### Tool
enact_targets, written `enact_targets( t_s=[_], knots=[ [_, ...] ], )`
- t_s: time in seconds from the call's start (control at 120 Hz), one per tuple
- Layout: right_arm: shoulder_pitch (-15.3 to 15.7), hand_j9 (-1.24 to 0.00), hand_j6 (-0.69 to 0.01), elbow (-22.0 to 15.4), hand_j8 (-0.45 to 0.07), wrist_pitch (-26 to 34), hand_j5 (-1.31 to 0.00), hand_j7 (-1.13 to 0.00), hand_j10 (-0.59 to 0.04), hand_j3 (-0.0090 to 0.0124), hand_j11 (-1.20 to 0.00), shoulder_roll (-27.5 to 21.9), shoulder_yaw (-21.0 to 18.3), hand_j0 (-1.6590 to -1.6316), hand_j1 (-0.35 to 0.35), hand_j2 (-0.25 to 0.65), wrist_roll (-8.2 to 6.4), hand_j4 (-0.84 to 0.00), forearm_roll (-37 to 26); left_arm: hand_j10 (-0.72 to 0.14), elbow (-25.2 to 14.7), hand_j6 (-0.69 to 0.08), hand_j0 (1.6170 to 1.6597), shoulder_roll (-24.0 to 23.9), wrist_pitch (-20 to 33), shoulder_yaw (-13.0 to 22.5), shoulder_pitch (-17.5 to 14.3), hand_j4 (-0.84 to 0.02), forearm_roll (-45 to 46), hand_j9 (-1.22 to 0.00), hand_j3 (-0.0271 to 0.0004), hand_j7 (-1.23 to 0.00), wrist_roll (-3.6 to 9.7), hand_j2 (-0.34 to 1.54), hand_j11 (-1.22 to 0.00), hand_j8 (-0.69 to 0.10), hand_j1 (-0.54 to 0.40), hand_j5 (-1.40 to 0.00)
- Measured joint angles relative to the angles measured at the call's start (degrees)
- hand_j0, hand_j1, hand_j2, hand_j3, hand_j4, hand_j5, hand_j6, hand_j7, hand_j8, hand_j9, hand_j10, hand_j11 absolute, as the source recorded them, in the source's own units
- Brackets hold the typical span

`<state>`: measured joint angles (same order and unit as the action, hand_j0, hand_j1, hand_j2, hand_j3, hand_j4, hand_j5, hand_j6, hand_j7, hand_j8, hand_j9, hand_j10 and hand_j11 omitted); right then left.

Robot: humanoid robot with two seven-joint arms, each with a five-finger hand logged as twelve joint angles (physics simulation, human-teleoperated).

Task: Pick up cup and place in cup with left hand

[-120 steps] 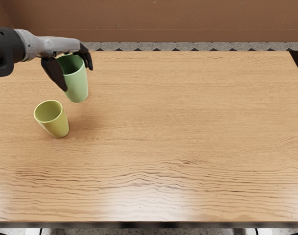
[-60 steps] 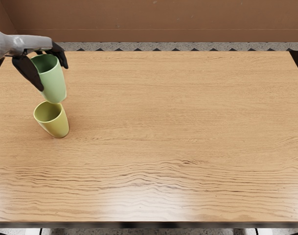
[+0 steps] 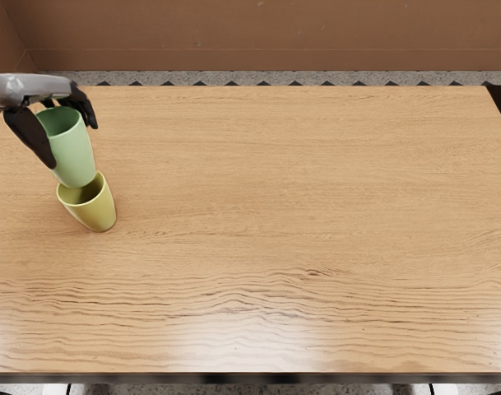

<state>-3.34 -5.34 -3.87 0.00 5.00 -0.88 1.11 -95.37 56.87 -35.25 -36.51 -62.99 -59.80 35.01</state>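
Left hand (image 3: pixel 46 102) clasps the green cup (image 3: pixel 72 152) between thumb and fingers, and since half a second ago it has brought that cup's base to the mouth of the unmoved yellow cup (image 3: pixel 99 211), so the nesting looks about to begin, though whether the base is already inside I cannot tell. Around the yellow cup spreads the wood-grained tabletop (image 3: pixel 275 206), and beyond it lie a speckled strip of floor (image 3: pixel 258 78) and a brown wall (image 3: pixel 258 33).
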Motion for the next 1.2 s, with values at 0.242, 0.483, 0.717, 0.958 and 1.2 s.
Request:
enact_targets(
  t_s=[0.242,0.483,0.717,0.958,1.2],
  knots=[
    [0.0,0.00,-0.001,0.0,0.000,0.0,0.00,0.00,0.000,0.0000,0.00,0.0,0.0,-1.6581,-0.349,0.000,0.00,0.000,0.0,-0.342,0.0,-0.339,1.6533,-0.1,0.0,0.0,0.7,-0.436,0.1,-0.61,0.0000,-0.65,-0.01,0.17,-0.63,-0.246,-0.162,-0.66],
    [0.0,0.00,-0.001,0.0,0.000,0.0,0.00,0.00,0.000,0.0000,0.00,0.0,0.0,-1.6581,-0.349,0.000,0.00,0.000,0.0,-0.322,-0.1,-0.323,1.6529,-0.4,0.0,0.0,1.6,-0.459,0.0,-0.65,0.0000,-0.68,0.00,0.19,-0.67,-0.225,-0.182,-0.69],
    [0.0,0.00,-0.001,0.0,0.000,0.0,0.00,0.00,0.000,0.0000,0.00,0.0,0.0,-1.6581,-0.349,0.000,0.00,0.000,0.0,-0.301,-0.1,-0.306,1.6514,-0.7,-0.1,0.1,1.7,-0.472,-0.4,-0.67,0.0000,-0.71,0.00,0.20,-0.69,-0.209,-0.191,-0.72],
    [0.0,0.00,-0.001,0.0,0.000,0.0,0.00,0.00,0.000,0.0000,0.00,0.0,0.0,-1.6581,-0.349,0.000,0.00,0.000,0.0,-0.266,0.0,-0.275,1.6502,-0.9,1.3,0.2,2.7,-0.474,-0.7,-0.69,0.0000,-0.73,0.01,0.34,-0.70,-0.174,-0.246,-0.73],
    [0.0,0.00,-0.001,0.0,0.000,0.0,0.00,0.00,0.000,0.0000,0.00,0.0,0.0,-1.6581,-0.349,0.000,0.00,0.000,0.0,-0.317,0.0,-0.334,1.6519,-1.0,2.0,0.3,3.2,-0.495,-1.0,-0.69,0.0000,-0.71,0.00,0.15,-0.70,-0.241,-0.137,-0.71]
  ],
)
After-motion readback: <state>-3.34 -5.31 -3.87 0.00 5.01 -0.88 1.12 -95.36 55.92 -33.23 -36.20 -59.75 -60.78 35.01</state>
